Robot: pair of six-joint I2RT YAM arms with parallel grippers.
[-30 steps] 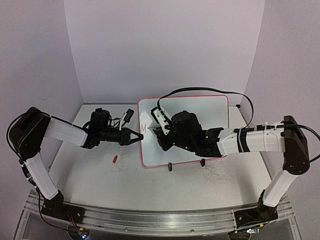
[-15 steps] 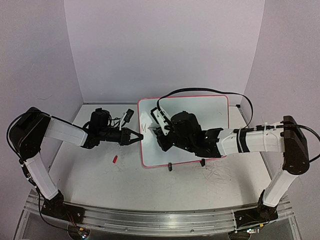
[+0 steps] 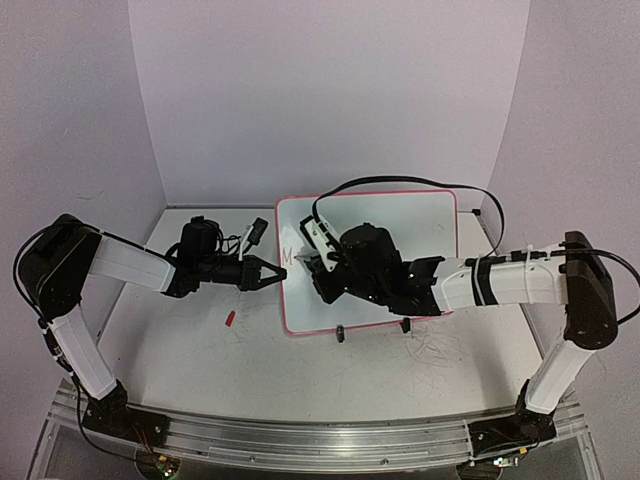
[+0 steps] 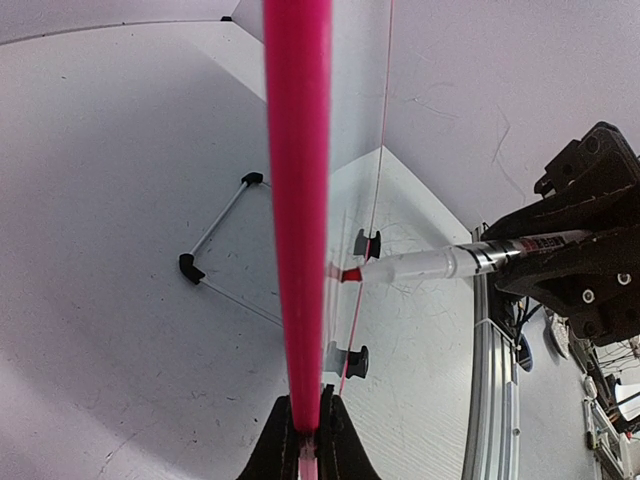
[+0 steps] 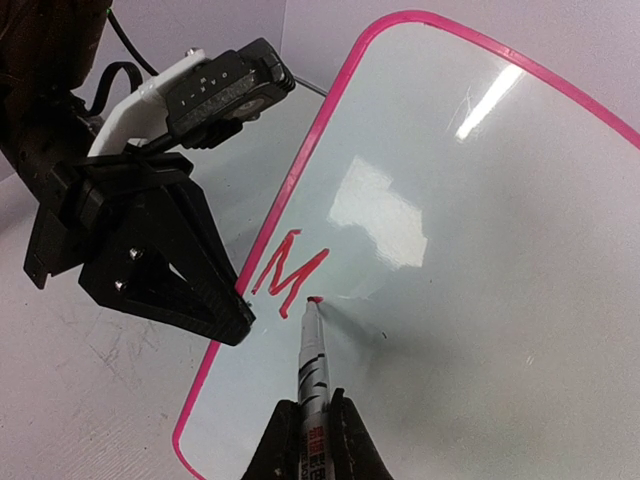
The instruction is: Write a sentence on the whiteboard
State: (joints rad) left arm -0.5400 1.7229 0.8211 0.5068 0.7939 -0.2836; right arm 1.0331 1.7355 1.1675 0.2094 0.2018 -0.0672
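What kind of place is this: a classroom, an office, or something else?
Probably a robotics lab test cell. The left arm and right arm are bolted to a metal rail along a table, plain white walls enclose it, and a small whiteboard is on it.

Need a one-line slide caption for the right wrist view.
Right end effector holds a red marker, tip beside a red M on the whiteboard; left end effector clamps its rim.

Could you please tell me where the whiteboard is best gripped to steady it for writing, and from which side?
Grip the whiteboard by its thin red left rim, coming in from the left, as the left end effector does. The rim is slim enough to pinch, and holding that edge keeps the face free for the marker.
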